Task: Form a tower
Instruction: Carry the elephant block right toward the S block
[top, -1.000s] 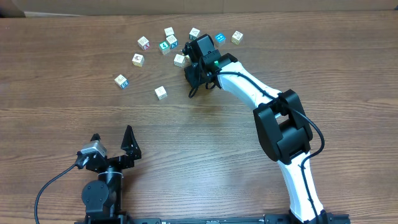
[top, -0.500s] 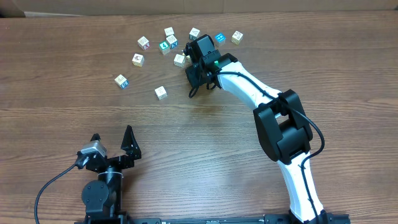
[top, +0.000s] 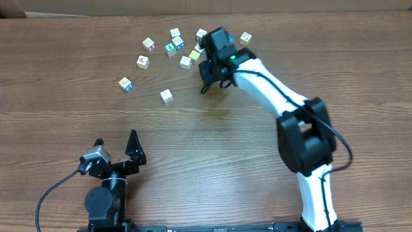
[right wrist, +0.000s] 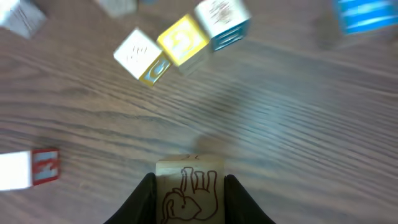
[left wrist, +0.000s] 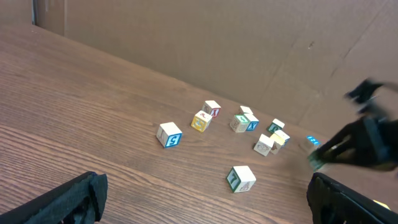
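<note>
The right fingers (right wrist: 146, 199) are clenched on a pale cube (right wrist: 188, 186). One dark finger presses on each side of it, and the cube sits right between them at the bottom of the right wrist view. It hangs just above the counter (top: 193, 161), near the bunch of loose cubes at the far side. From above, the arm hides it.

The front of the pale cube has a line drawing of a hand.

The tower is not yet built. The other cubes lie one by one on the counter.

Just ahead of the held cube, three cubes touch in a crooked row: a white cube (right wrist: 138, 56), a yellow cube (right wrist: 182, 39) and a blue-sided cube (right wrist: 222, 22). The yellow one has a white mark, but it is too blurry to read. A red-sided cube (right wrist: 28, 169) lies off to one side, and a blue cube (right wrist: 367, 15) sits farther back.

The left fingers (left wrist: 68, 199) are spread wide with nothing in them, well apart from the cubes. Near them, a blue-edged cube (left wrist: 169, 134) shows a blue sign and a green-marked cube (left wrist: 240, 178) shows a green one. I cannot read the green one.
</note>
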Action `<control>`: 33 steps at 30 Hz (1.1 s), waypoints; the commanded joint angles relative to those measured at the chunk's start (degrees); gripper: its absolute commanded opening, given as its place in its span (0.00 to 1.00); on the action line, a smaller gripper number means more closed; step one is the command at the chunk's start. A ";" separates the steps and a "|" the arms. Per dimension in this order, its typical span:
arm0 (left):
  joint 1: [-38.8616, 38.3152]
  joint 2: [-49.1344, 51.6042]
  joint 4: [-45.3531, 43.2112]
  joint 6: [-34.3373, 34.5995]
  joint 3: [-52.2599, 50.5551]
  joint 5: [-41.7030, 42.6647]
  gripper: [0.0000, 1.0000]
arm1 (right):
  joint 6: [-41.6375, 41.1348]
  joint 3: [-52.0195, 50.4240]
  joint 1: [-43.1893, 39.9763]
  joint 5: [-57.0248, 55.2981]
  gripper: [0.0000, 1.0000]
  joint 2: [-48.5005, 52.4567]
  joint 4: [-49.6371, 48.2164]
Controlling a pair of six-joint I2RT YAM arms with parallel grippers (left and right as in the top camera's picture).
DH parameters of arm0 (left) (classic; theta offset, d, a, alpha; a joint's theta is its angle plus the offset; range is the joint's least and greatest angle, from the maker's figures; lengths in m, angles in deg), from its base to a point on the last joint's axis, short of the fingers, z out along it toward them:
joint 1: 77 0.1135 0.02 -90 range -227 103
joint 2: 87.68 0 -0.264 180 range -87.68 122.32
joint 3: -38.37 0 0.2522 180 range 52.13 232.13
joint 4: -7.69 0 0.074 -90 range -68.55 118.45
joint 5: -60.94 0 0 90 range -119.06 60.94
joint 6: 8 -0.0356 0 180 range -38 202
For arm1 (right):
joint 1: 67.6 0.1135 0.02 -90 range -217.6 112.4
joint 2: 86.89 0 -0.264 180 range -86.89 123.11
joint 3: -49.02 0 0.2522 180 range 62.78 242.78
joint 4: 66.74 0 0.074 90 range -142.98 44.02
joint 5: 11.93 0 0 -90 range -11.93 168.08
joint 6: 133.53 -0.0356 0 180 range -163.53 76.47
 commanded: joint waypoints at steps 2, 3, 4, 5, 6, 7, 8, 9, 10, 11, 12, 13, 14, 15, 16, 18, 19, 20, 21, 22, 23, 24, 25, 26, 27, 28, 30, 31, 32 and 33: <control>-0.17 -0.48 -0.11 0.37 -0.20 0.28 1.00 | -5.14 0.24 -3.02 -1.46 0.22 -7.96 5.62; -0.17 -0.48 -0.11 0.37 -0.20 0.28 1.00 | -6.40 0.24 -3.74 -1.44 0.22 -8.57 7.28; -0.17 -0.48 -0.11 0.37 -0.20 0.28 1.00 | -7.30 0.24 -4.46 -1.42 0.22 -8.98 8.83; -0.17 -0.48 -0.11 0.37 -0.20 0.28 0.99 | -7.89 0.24 -5.05 -1.46 0.22 -9.07 10.10; -0.17 -0.48 -0.11 0.37 -0.20 0.28 1.00 | -8.07 0.24 -5.62 -1.42 0.22 -9.14 11.34; -0.17 -0.48 -0.11 0.37 -0.20 0.28 1.00 | -8.22 0.20 -6.29 -1.44 0.22 -9.11 12.72; -0.17 -0.48 -0.11 0.37 -0.20 0.28 1.00 | -8.24 0.11 -6.80 -1.44 0.22 -9.03 13.73; -0.17 -0.48 -0.11 0.37 -0.20 0.28 1.00 | -8.37 0.11 -7.41 -1.44 0.22 -8.87 14.97; -0.17 -0.48 -0.11 0.37 -0.20 0.28 0.99 | -8.37 0.11 -7.80 -1.44 0.22 -8.76 15.80; -0.17 -0.48 -0.11 0.37 -0.20 0.28 1.00 | -8.37 0.09 -8.20 -1.44 0.22 -8.59 16.70; -0.17 -0.48 -0.11 0.37 -0.20 0.28 0.99 | -8.37 0.07 -8.61 -1.46 0.22 -8.52 17.53; -0.17 -0.48 -0.11 0.37 -0.20 0.28 1.00 | -8.39 0.02 -8.94 -1.73 0.22 -8.37 18.23; -0.17 -0.48 -0.11 0.37 -0.20 0.28 1.00 | -8.41 -0.11 -9.16 -2.23 0.22 -8.28 18.71; -0.17 -0.48 -0.11 0.37 -0.20 0.28 0.99 | -8.66 -0.48 -9.31 -3.08 0.23 -8.28 19.06; -0.17 -0.48 -0.11 0.37 -0.20 0.28 1.00 | -9.53 -0.94 -9.44 -4.13 0.23 -8.28 19.15; -0.17 -0.48 -0.11 0.37 -0.20 0.28 1.00 | -10.14 -2.51 -9.70 -5.31 0.23 -8.28 18.97; -0.17 -0.48 -0.11 0.37 -0.20 0.28 1.00 | -10.29 -3.43 -9.70 -5.31 0.23 -8.28 18.53; -0.17 -0.48 -0.11 0.37 -0.20 0.28 0.99 | -10.82 -4.11 -9.70 -5.33 0.23 -8.28 18.25; -0.17 -0.48 -0.11 0.37 -0.20 0.28 1.00 | -11.30 -5.01 -9.70 -5.31 0.23 -8.28 17.64; -0.17 -0.48 -0.11 0.37 -0.20 0.28 0.99 | -11.43 -5.84 -9.70 -5.31 0.23 -8.28 16.92; -0.17 -0.48 -0.11 0.37 -0.20 0.28 1.00 | -11.45 -6.88 -9.70 -5.31 0.23 -8.28 15.91; -0.17 -0.48 -0.11 0.37 -0.20 0.28 0.99 | -12.26 -7.82 -9.70 -5.35 0.23 -8.28 15.06; -0.17 -0.48 -0.11 0.37 -0.20 0.28 1.00 | -13.27 -8.72 -9.70 -5.33 0.23 -8.26 14.16; -0.17 -0.48 -0.11 0.37 -0.20 0.28 0.99 | -14.01 -9.57 -9.75 -5.42 0.23 -8.26 13.31; -0.17 -0.48 -0.11 0.37 -0.20 0.28 1.00 | -14.78 -10.54 -9.75 -5.90 0.23 -8.26 12.26; -0.17 -0.48 -0.11 0.37 -0.20 0.28 0.99 | -15.39 -11.41 -9.77 -6.64 0.23 -8.26 11.13; -0.17 -0.48 -0.11 0.37 -0.20 0.28 1.00 | -15.63 -12.85 -9.86 -7.58 0.23 -8.24 8.74; -0.17 -0.48 -0.11 0.37 -0.20 0.28 0.99 | -15.63 -13.49 -9.90 -7.93 0.23 -8.24 7.52; -0.17 -0.48 -0.11 0.37 -0.20 0.28 1.00 | -15.54 -13.90 -9.92 -7.96 0.23 -8.24 6.64; -0.17 -0.48 -0.11 0.37 -0.20 0.28 1.00 | -15.37 -14.21 -9.97 -7.96 0.23 -8.24 5.86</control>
